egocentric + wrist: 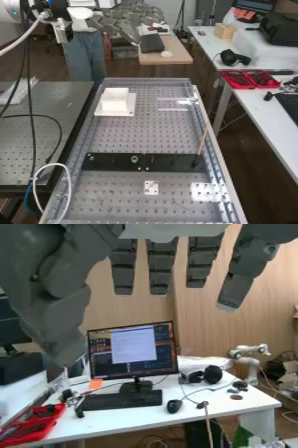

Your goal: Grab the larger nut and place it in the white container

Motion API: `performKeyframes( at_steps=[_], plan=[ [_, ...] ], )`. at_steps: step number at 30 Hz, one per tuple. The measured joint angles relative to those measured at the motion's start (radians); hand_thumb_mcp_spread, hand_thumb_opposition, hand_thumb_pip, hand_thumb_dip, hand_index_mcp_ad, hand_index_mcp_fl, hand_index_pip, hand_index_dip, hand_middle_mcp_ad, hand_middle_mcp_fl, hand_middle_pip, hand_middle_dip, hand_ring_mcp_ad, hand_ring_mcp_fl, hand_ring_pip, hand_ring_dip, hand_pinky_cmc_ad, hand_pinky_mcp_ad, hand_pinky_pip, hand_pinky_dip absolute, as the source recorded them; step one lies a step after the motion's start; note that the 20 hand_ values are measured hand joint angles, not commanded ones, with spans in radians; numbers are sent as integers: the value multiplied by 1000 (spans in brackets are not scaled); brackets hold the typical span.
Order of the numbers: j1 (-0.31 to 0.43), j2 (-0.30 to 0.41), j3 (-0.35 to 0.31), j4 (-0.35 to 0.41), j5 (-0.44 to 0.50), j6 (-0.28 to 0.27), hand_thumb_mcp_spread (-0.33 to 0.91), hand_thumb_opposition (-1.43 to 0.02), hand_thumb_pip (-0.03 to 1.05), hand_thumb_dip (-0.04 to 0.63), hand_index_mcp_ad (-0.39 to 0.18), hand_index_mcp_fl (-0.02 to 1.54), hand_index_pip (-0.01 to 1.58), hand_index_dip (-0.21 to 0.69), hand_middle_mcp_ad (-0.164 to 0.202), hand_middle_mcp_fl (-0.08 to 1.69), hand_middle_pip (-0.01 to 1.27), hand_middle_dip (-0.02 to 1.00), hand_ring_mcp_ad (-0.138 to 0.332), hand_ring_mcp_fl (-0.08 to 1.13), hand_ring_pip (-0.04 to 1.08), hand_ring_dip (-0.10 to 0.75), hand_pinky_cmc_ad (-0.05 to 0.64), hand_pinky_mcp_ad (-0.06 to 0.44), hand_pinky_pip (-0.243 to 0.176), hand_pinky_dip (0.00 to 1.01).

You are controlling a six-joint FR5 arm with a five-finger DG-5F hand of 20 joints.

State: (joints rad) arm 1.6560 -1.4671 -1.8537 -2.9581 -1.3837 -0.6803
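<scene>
In the wrist view the hand (161,270) has its fingers straight and spread, the thumb hanging apart from them, with nothing between. The white container (116,105) stands on a white base near the bench's far left corner in the high view; I cannot tell what is inside it. Across the bench lies the flat black bar (174,162). On it are the smaller nut (91,158), close to the bar's left end, and the bearing (134,159).
Part of the white arm (81,13) is at the high view's upper left. A thin orange stick (202,141) rises from the bar's right end. A white plate with holes (151,188) lies nearer. Cables (65,187) loop at the left; side tables flank the bench.
</scene>
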Motion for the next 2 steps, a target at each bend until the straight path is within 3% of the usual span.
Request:
performKeyframes(
  at_steps=[2],
  plan=[
    [-3,-1,1,-5,-11,-2,166,-836,733,220,-122,38,351,-28,45,56,126,251,162,-2,108,140,346,309,-93,688]
  ],
)
